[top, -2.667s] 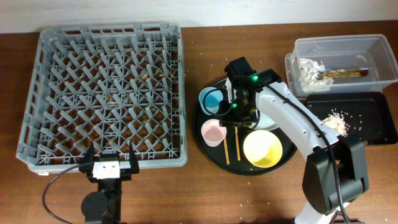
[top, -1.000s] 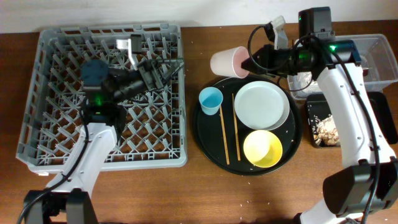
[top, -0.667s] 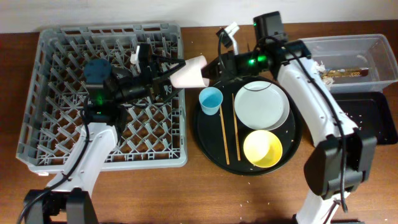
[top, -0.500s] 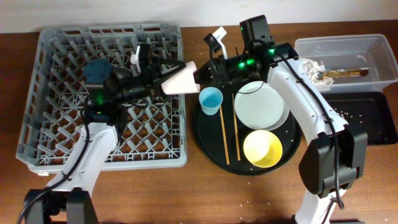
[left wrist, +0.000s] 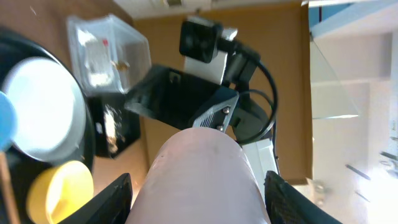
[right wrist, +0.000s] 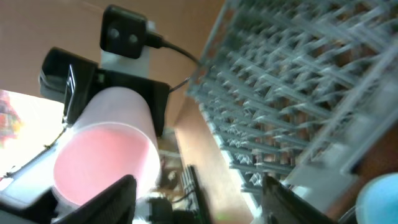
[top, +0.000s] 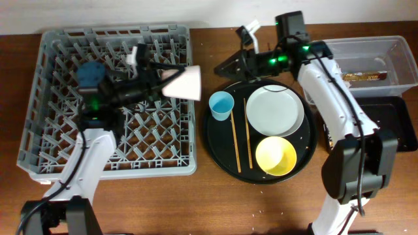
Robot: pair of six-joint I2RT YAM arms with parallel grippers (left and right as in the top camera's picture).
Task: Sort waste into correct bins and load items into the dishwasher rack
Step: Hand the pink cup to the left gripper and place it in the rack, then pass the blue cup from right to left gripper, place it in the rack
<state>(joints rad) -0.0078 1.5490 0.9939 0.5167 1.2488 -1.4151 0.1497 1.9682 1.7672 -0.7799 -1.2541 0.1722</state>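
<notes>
Pinkish-white cup (top: pixel 183 85) was clamped in your left gripper (top: pixel 162 83), its fingers closed on the narrow base end. The cup lay on its side in the air over the right edge of the grey dishwasher rack (top: pixel 65 98), mouth turned toward your right arm; the right wrist view looked straight into its pink inside (right wrist: pixel 106 158). Your right gripper (top: pixel 227 66) stood spread wide with nothing between its fingers, near the cup's mouth but apart from it, above the far rim of the round black tray (top: pixel 215 140). On that tray sat the light-blue cup (top: pixel 221 104), the white plate (top: pixel 274 111), the yellow bowl (top: pixel 275 155) and two chopsticks (top: pixel 234 140) lying side by side. The brown-gold wrapper (top: pixel 366 76) lay in the clear tub (top: pixel 366 47).
</notes>
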